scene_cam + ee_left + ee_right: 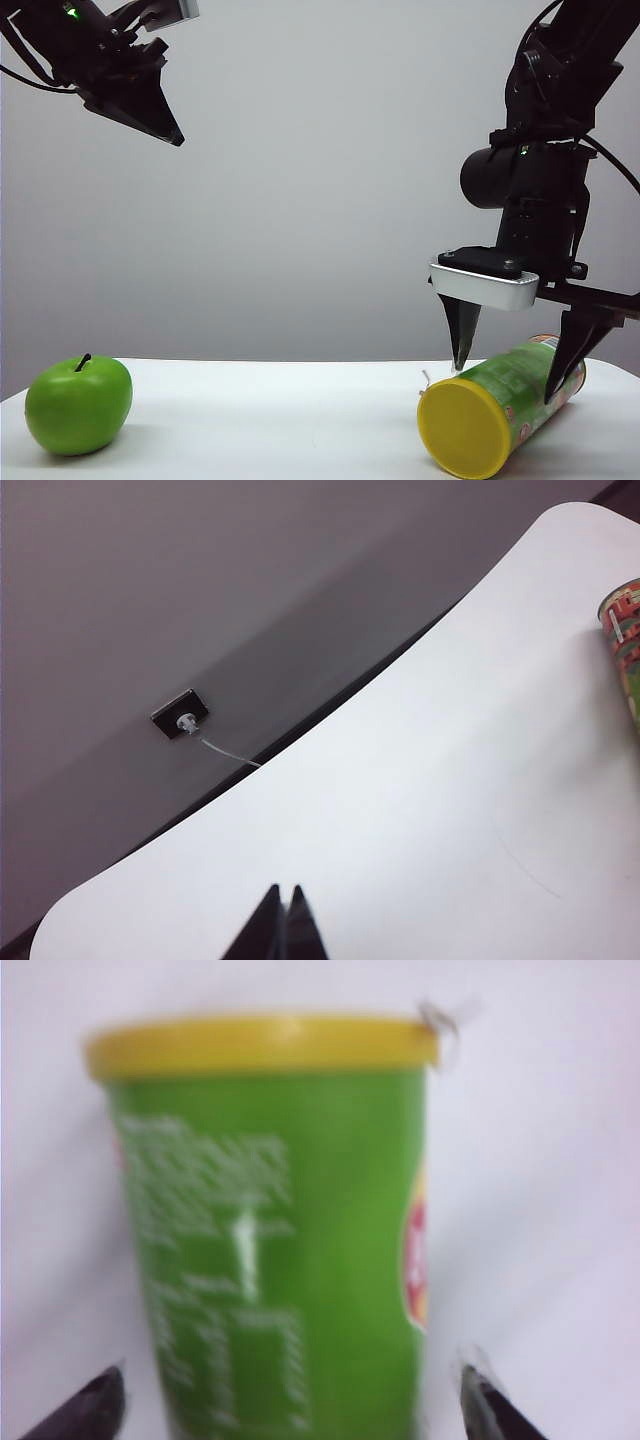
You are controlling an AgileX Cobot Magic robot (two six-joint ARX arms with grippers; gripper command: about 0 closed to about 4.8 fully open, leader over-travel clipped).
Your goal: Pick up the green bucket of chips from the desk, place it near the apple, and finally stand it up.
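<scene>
Two jaws of my right gripper [512, 362] stand wide, straddling the lying green bucket of chips [502, 411] — pick-up step; next I clamp; left gripper [172, 135] clenched, raised — idle

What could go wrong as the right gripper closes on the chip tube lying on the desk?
1. The green bucket of chips lies on its side; as a cylinder it may roll when one finger of the open right gripper touches first.
2. It sits close to the desk edge, so a nudge could push it off.
3. The apple is far across, a long carry. The left gripper hangs high, shut.
</scene>
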